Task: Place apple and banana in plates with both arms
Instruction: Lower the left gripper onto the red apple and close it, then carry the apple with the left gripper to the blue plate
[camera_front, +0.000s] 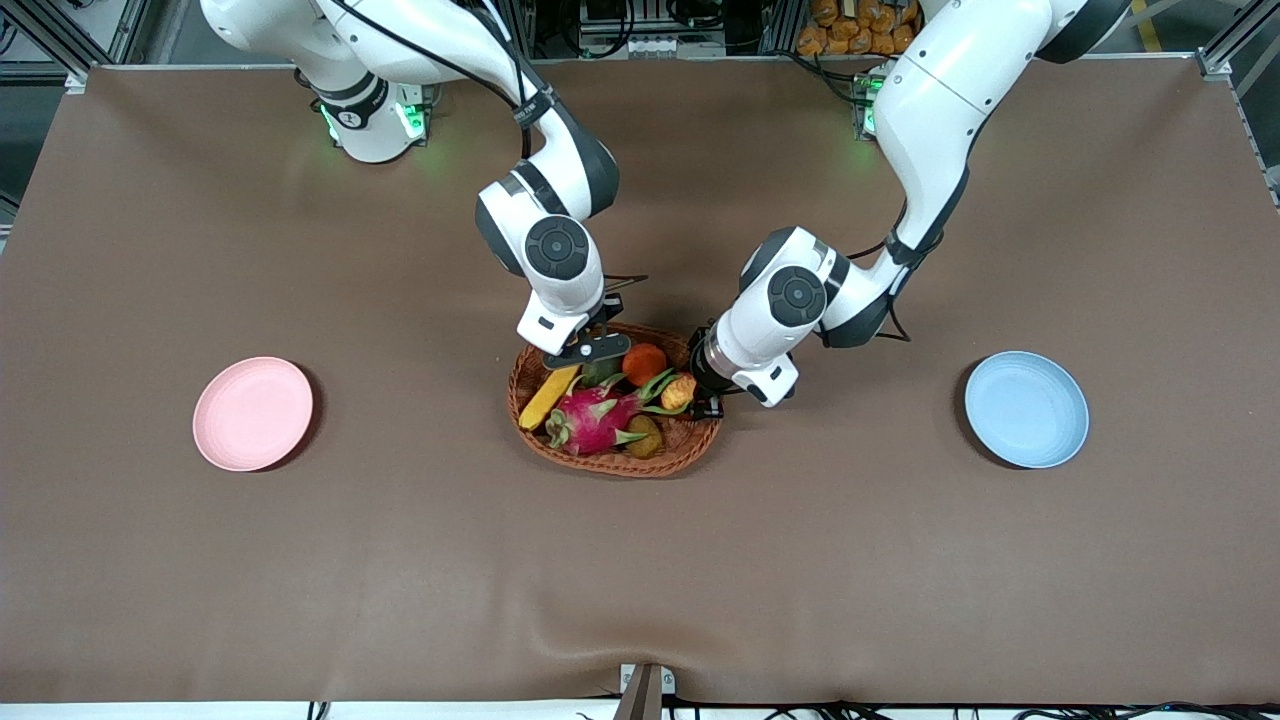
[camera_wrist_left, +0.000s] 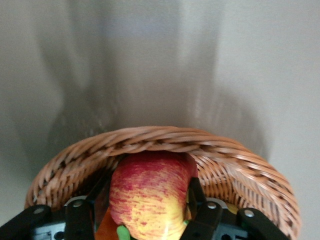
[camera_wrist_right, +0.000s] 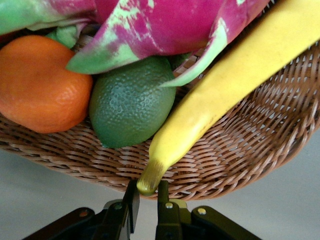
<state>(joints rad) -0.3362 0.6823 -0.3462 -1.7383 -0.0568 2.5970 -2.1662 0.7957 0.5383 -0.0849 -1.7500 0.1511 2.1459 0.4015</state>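
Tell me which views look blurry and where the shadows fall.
Front view: sharp, evenly lit, soft shadows beside each plate. Left wrist view: tabletop smeared and streaky, apple fairly clear. Right wrist view: banana and green fruit crisp.

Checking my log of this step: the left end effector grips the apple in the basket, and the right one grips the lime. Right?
Not quite. The left end effector does grip the apple in the basket, but the right end effector is still part open at the banana tip, not the lime, per the right wrist view.

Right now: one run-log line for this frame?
left gripper: shut on apple in basket | right gripper: part open at banana tip | plates: empty
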